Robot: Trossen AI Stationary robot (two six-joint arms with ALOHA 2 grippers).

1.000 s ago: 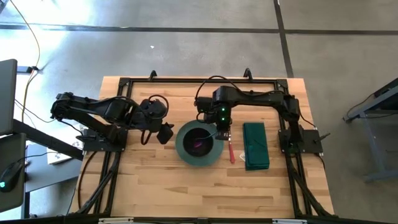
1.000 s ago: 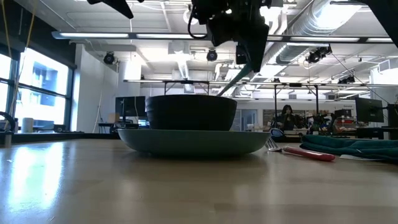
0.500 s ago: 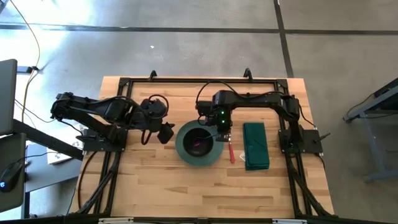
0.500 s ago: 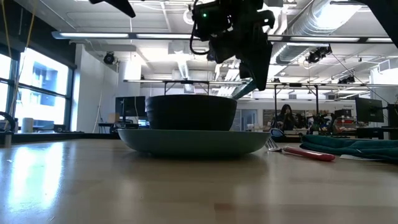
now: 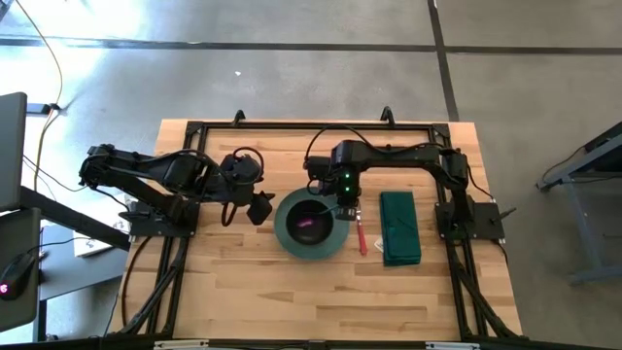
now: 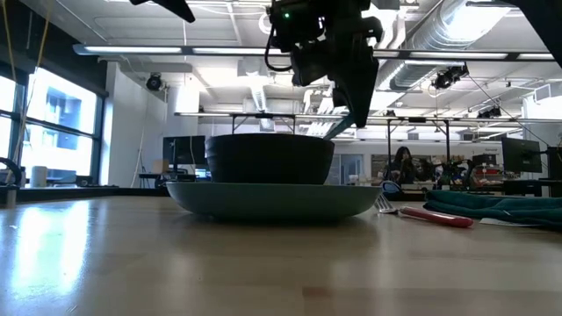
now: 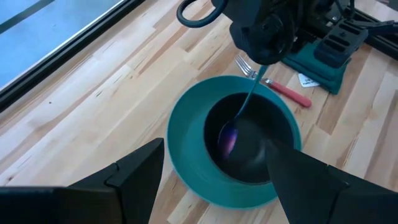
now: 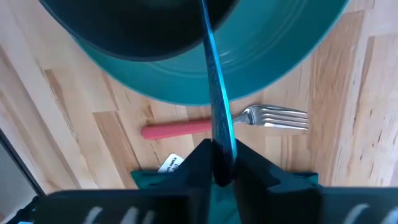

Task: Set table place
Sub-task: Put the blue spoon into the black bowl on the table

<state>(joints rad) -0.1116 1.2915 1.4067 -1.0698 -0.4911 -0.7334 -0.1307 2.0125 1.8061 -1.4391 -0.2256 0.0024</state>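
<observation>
Fingers of the right gripper are pinched narrowly on the handle of a spoon, whereas the fingers of the left gripper stand wide apart with nothing between them. High view: the table, a light-wood top inside a black rail frame, fills the middle of the floor area; a teal plate lies near its centre with a dark bowl on it. The right gripper hangs over the bowl's rim on the side toward a red-handled fork, which lies just beside the plate, between it and a folded green napkin. The left gripper waits just beside the plate's opposite edge. Low view: the bowl sits on the plate, and the right gripper is above the bowl with the spoon slanting down behind the rim; the fork and napkin lie to one side on the table. Left wrist view: the spoon reaches down into the bowl, its head near the bowl's bottom. Right wrist view: the spoon handle crosses over the plate and the fork.
</observation>
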